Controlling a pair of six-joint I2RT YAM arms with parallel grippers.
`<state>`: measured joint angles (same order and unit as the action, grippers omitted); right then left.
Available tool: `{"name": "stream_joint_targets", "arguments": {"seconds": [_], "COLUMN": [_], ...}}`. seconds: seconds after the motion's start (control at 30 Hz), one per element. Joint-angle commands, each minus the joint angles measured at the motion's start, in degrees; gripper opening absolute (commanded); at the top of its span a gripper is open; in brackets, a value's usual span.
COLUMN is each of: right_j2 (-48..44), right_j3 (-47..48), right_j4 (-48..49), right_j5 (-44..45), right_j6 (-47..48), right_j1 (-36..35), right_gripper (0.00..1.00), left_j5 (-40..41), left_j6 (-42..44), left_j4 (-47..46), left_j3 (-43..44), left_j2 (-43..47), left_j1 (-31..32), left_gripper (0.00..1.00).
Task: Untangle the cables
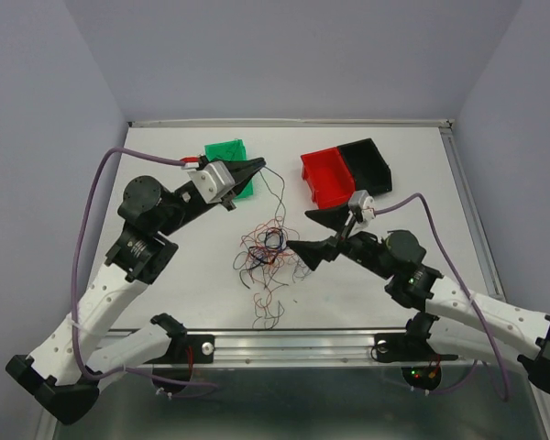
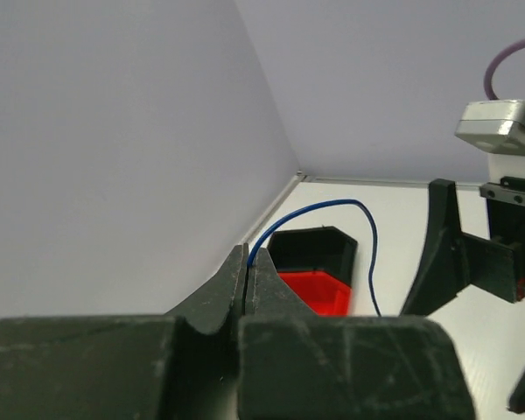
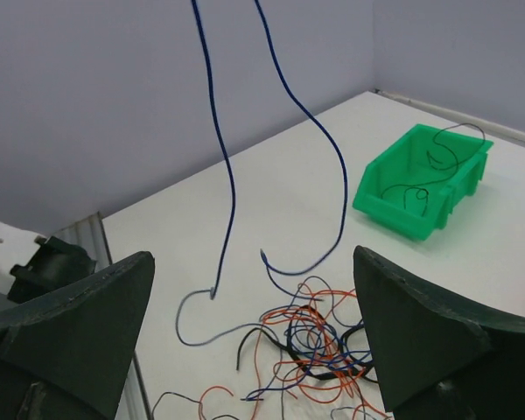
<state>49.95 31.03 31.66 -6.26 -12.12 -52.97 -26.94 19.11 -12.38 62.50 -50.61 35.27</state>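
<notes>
White table (image 1: 422, 197) takes up most of the top view. The left arm (image 1: 119, 275) reaches from the near left corner toward the middle, and the right arm (image 1: 458, 298) comes in from the near right. At the far side a red bin (image 1: 323, 176) and a black bin (image 1: 367, 163) stand touching side by side. A green bin (image 1: 227, 149) sits well to their left, partly under the left arm's wrist.

The tangle of cables (image 1: 264, 247), red, orange, black and blue strands knotted together, lies on the table's middle between the two arms. A few loose strands (image 1: 268, 312) trail from it toward the near edge.

The right gripper (image 1: 304, 231) hangs just right of the tangle, its jaws spread wide and holding nothing. The left gripper (image 1: 259, 167) is raised above the table beside the green bin, jaws pinched tight on a blue wire (image 2: 332, 206). This wire arcs up from the fingertips and hangs down, its ends reaching the tangle. A thin black wire (image 3: 437, 162) curls inside the green bin.
</notes>
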Motion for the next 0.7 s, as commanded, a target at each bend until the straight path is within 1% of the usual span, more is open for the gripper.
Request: {"name": "stream_joint_targets", "arguments": {"seconds": [0.0, 0.2, 0.23, 0.33, 0.53, 0.63, 0.67], "right_j2": [1.46, 8.47, 9.45, 11.56, 11.04, 11.22, 11.48], "right_j3": [-0.09, 3.07, 3.42, 4.04, 2.72, 2.81, 2.81], "right_j4": [1.74, 2.44, 2.44, 2.97, 5.87, 5.96, 5.87], "right_j5": [8.90, 5.13, 5.73, 6.00, 2.48, 4.50, 4.59], "right_j6": [3.33, 5.08, 5.09, 5.62, 6.14, 6.40, 6.58], "right_j1": [-0.29, -0.29, -0.29, -0.29, -0.29, -0.20, -0.29], "right_gripper": [1.00, 1.00, 1.00, 1.00, 1.00, 1.00, 1.00], "left_j5": [-5.93, -13.13, -15.23, -17.61, -18.85, -22.88, -25.42], "left_j6": [-4.34, -8.65, -8.83, -9.36, -9.80, -10.67, -10.94], "left_j4": [-6.33, -5.90, -4.33, -1.34, 0.25, 1.83, 2.27], "left_j3": [-2.20, -2.48, -2.12, -0.63, -1.33, -0.80, -0.54], "left_j2": [1.04, -1.68, -2.03, -2.65, -1.51, -2.56, -2.83], "left_j1": [0.24, 0.50, 0.42, 0.51, 0.59, 0.59, 0.51], "left_gripper": [0.00, 0.00, 0.00, 0.00, 0.00, 0.00, 0.00]}}
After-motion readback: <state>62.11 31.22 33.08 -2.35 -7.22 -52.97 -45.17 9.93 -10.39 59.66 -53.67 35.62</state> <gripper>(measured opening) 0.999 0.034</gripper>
